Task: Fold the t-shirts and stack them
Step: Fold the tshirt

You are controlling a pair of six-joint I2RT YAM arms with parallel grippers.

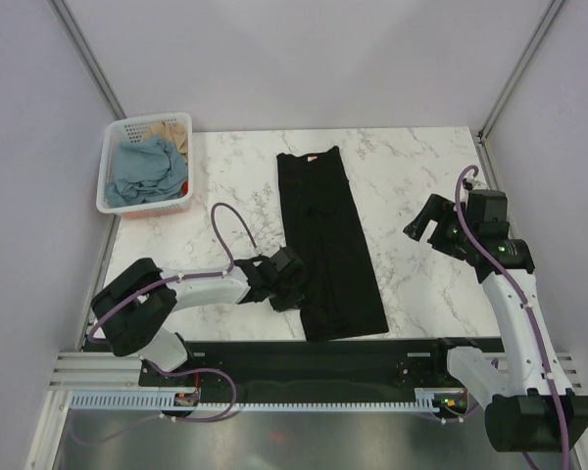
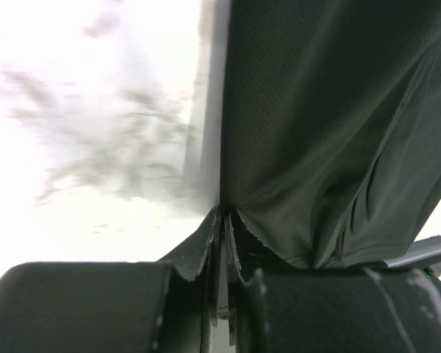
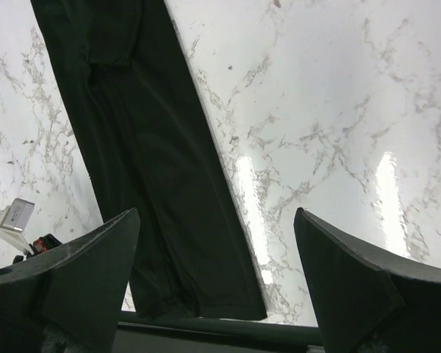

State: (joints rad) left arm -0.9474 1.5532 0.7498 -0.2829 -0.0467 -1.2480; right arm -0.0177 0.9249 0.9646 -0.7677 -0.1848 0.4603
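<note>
White marble tabletop (image 1: 412,186): one lengthwise-folded black fabric t-shirt (image 1: 323,235) lies at centre, its left edge pinched by the left gripper (image 1: 294,282). The right gripper (image 1: 423,230) hovers agape. One white slotted plastic basket (image 1: 113,204) holds one dusty-blue t-shirt (image 1: 142,171) and one tan t-shirt (image 1: 171,130).

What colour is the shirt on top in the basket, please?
Dusty blue shirt, clearest in the top external view.

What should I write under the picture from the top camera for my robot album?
Long folded black t-shirt on marble table; left jaws pinch its edge, right jaws open.
</note>
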